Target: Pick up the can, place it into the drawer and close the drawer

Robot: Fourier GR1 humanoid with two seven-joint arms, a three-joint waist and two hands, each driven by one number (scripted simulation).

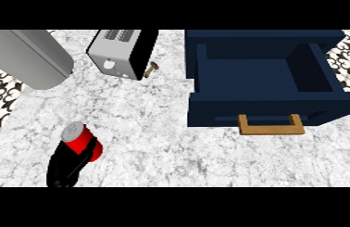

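Your left hand is curled round the lower body of the red can at 8 o'clock; judge it light, rigid and slick-walled, best gripped mid-body for the carry to the open navy drawer at 2 o'clock.

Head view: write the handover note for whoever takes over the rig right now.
Left hand: curled round the can, low at the left of the counter; whether the can is lifted cannot be told.
Right hand: not in view.
Drawer: open at the right, nothing seen inside, handle toward the robot.
Done: can grasped.
Left: carry it across to the drawer, set it inside, push the drawer shut.
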